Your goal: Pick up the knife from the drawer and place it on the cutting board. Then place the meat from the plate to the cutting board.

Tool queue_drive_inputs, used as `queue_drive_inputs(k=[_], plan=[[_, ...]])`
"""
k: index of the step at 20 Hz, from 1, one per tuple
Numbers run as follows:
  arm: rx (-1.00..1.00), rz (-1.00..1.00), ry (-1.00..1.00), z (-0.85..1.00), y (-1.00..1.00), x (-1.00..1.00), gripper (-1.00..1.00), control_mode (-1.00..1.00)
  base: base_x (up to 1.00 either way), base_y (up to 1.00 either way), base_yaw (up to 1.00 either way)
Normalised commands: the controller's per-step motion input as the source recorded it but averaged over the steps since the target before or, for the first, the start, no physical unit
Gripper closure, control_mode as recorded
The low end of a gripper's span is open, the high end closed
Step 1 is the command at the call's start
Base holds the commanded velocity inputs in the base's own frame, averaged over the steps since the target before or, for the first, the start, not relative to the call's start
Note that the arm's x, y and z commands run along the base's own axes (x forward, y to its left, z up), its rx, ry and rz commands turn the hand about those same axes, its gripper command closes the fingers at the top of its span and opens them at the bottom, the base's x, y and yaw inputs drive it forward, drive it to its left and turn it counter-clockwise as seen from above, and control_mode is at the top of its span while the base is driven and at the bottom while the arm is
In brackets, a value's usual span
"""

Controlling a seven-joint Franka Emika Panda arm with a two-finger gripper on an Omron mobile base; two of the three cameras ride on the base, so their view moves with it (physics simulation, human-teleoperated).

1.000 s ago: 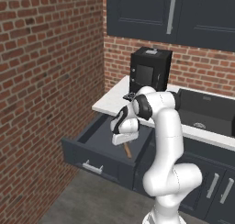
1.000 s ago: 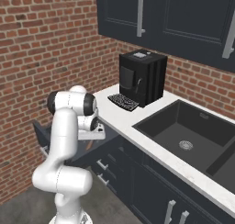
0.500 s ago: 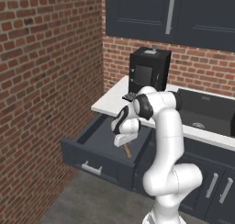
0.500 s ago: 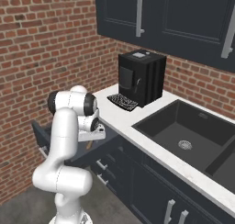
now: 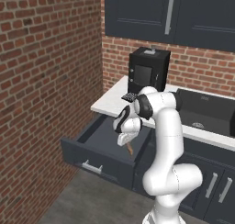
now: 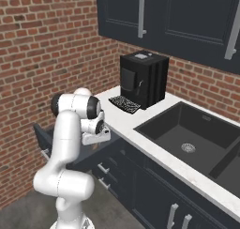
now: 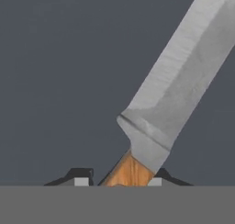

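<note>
The knife point(image 7: 183, 81) lies on the dark floor of the open drawer point(image 5: 98, 142), grey blade pointing away and wooden handle toward me. In the hand view my gripper point(image 7: 118, 179) straddles that handle. The right fingertip point(image 7: 156, 181) is against the wood, and the left fingertip point(image 7: 81, 181) stands a narrow gap off it. In the left base view the gripper point(image 5: 126, 143) reaches down into the drawer's right end, with the handle's end point(image 5: 130, 149) poking out below it. The cutting board, the meat and the plate are out of view.
A black coffee machine point(image 5: 148, 74) stands on the white counter point(image 5: 110, 103) behind the drawer, with a dark sink point(image 5: 206, 110) to its right. A brick wall point(image 5: 41, 81) bounds the left side. Dark cabinets hang overhead.
The fingers still stand open around the knife handle. The gripper has turned and shifted a little to the right, and the knife has hardly moved.
</note>
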Motion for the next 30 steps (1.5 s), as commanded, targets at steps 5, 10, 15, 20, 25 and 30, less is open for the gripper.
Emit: queue_drive_inputs(k=[5, 10, 15, 20, 25, 30], plan=[[0.00, 0.07, 0.00, -0.06, 0.53, -0.01, 1.00, -1.00, 0.00, 0.00, 0.00], [0.00, 0.08, -0.02, 0.11, 0.69, -0.03, 1.00, -1.00, 0.00, 0.00, 0.00], [0.00, 0.09, -0.02, 0.44, 0.51, -0.01, 1.00, -1.00, 0.00, 0.00, 0.00], [0.00, 0.06, 0.00, 0.75, 0.17, 0.00, 1.00, -1.00, 0.00, 0.00, 0.00], [0.00, 0.05, 0.00, 0.85, 0.01, 0.00, 1.00, -1.00, 0.00, 0.00, 0.00], [0.00, 0.09, 0.00, 0.96, 0.00, 0.00, 1.00, -1.00, 0.00, 0.00, 0.00]])
